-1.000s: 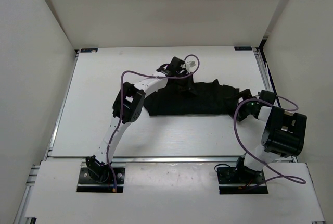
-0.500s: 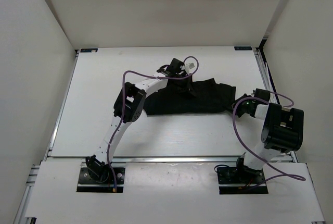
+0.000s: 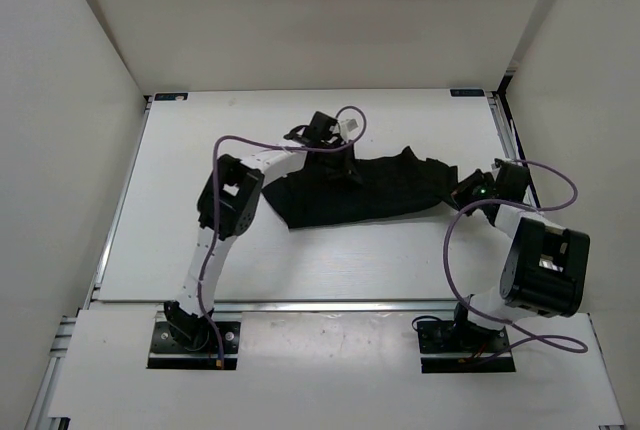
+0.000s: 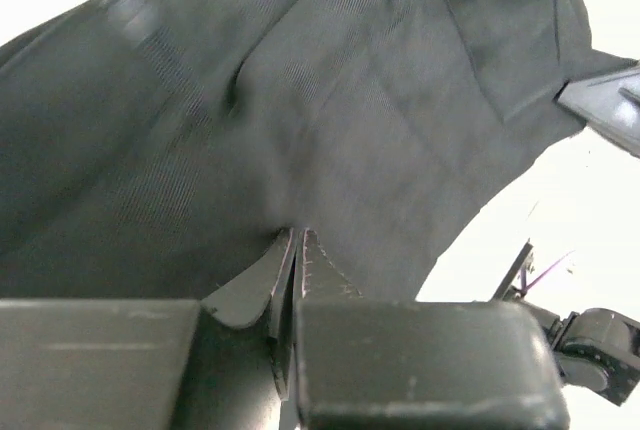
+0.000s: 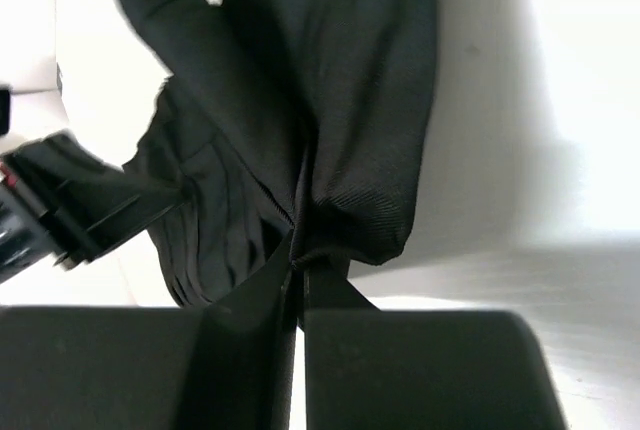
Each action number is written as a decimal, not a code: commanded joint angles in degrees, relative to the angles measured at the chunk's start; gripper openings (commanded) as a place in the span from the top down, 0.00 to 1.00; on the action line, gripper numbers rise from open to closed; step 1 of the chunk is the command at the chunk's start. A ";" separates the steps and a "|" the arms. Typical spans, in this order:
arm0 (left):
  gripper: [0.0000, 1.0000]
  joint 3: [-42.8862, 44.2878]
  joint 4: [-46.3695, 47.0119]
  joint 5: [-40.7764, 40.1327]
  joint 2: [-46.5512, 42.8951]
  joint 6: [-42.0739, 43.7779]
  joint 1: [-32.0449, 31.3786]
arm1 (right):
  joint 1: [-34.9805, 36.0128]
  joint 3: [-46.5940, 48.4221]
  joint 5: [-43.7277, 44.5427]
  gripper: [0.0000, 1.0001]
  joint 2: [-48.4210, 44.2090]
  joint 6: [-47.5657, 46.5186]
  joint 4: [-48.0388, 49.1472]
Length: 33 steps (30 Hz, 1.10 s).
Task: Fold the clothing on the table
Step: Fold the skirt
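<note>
Top external, left gripper (image 3: 347, 168), right gripper (image 3: 463, 194) pinching clothing (image 3: 385, 190)

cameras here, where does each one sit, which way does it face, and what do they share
Top external: above and behind the arms, looking down on the table; both arms show, bases at the bottom.
Left wrist: on the left arm's wrist, looking along the left pincer, shut on the clothing.
Right wrist: on the right arm's wrist, looking along the right pincer, shut on a fold of the same cloth.
Shared: all three show the clothing; each wrist view catches the other arm's pincer at its edge.
</note>
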 commanded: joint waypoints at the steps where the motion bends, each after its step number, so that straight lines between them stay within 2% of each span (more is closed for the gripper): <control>1: 0.91 -9.42 4.73 -4.39 -14.47 1.08 3.34 | -0.03 4.07 0.07 1.00 -4.58 -5.39 -1.29; 6: 0.91 -26.39 10.62 -9.84 -29.84 0.64 6.24 | 1.37 6.88 -2.47 1.00 -7.84 -11.80 -2.97; 9: 0.91 -35.53 10.97 -11.42 -34.78 -0.14 6.86 | 4.00 9.51 -3.44 1.00 -9.07 -16.55 -3.75; 13: 0.92 -47.32 16.68 -13.88 -39.09 -2.78 7.13 | 8.74 13.38 -5.03 1.00 -10.48 -23.14 -4.37; 16: 0.95 -51.64 17.30 -17.83 -39.97 -5.15 8.53 | 12.70 16.19 -5.47 1.00 -11.18 -27.88 -5.25; 23: 0.95 -60.96 17.66 -27.15 -46.30 -9.11 14.77 | 24.13 21.82 -3.80 1.00 -11.36 -35.36 -6.04; 27: 0.95 -64.30 20.02 -24.54 -45.17 -10.52 16.70 | 30.10 24.11 -1.61 1.00 -10.22 -37.48 -7.27; 33: 0.95 -66.50 23.18 -21.63 -41.39 -11.75 15.39 | 38.36 24.73 2.61 1.00 -8.81 -42.74 -7.98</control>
